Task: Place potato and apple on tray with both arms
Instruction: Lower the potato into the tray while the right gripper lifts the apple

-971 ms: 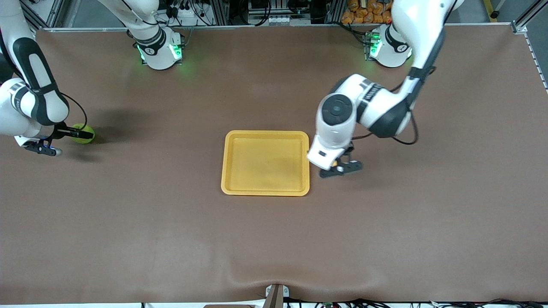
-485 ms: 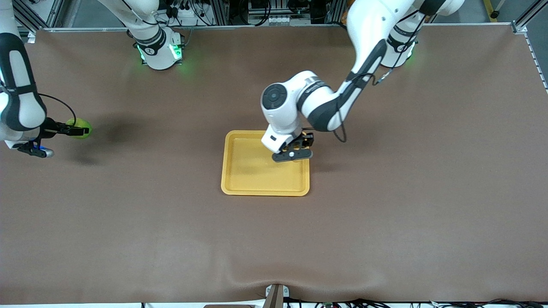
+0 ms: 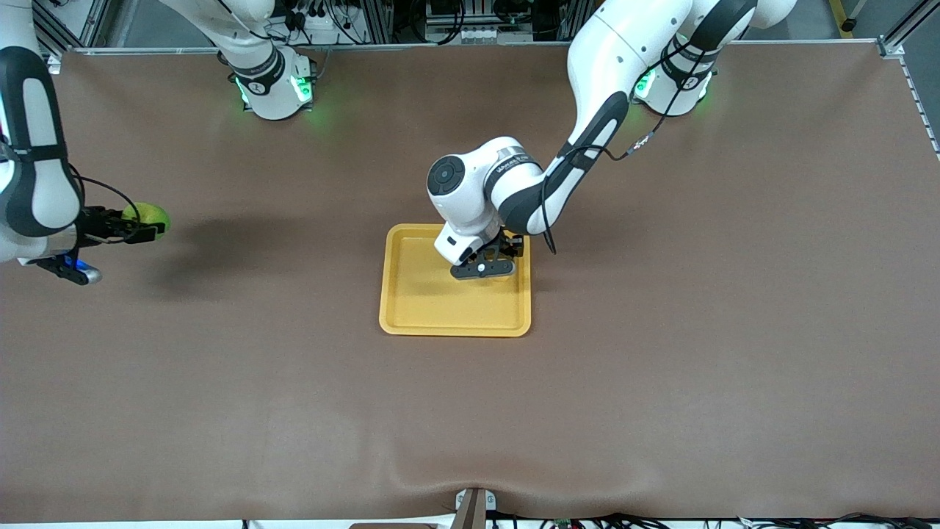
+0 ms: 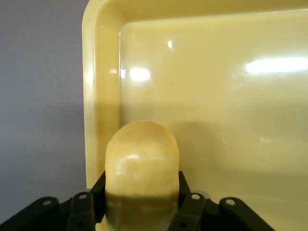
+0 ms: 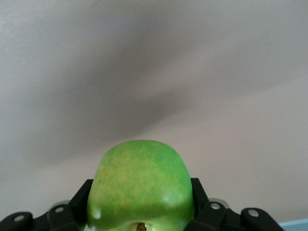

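The yellow-orange tray (image 3: 422,294) lies mid-table. My left gripper (image 3: 490,266) hangs over the part of it nearest the left arm's base. It is shut on the pale yellow potato (image 4: 142,159), whose end sticks out past the black fingers (image 4: 186,192). In the left wrist view the tray's floor (image 4: 226,96) and rim (image 4: 91,96) lie below the potato. My right gripper (image 3: 143,228) is in the air over bare table at the right arm's end. It is shut on the green apple (image 3: 150,215), which in the right wrist view (image 5: 142,183) sits between the fingers with its stem dimple toward the camera.
The brown table mat (image 3: 661,367) spreads around the tray. The two arm bases (image 3: 275,84) with green lights stand along the edge farthest from the front camera. The left arm's wrist (image 3: 470,176) rises above the tray's edge nearest the bases.
The left arm swung from beside the tray to over it, carrying the potato. The right gripper rose with the apple.
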`<action>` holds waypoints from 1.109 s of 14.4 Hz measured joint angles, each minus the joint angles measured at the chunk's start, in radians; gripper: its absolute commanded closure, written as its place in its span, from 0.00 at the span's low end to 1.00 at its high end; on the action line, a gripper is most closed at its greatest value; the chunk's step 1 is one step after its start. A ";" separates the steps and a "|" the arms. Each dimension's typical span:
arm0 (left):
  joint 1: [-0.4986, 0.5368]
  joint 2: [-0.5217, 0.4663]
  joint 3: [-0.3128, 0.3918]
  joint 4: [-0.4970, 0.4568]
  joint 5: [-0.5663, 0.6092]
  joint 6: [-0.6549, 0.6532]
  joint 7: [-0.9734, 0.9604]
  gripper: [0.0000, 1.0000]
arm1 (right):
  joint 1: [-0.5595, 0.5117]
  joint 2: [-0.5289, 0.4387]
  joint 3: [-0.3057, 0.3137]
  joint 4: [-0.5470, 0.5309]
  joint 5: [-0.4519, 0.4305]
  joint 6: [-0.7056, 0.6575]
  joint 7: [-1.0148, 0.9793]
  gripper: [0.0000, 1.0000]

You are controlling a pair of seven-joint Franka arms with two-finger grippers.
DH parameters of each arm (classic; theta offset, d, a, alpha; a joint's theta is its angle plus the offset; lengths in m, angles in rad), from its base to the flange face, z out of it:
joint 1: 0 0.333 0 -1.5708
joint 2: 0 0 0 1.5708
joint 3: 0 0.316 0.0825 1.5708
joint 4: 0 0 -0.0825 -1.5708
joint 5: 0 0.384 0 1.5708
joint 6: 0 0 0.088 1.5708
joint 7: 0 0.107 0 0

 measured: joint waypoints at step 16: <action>0.000 0.028 0.038 0.003 0.008 0.000 -0.034 0.09 | 0.100 -0.020 0.241 0.054 0.087 -0.049 0.630 1.00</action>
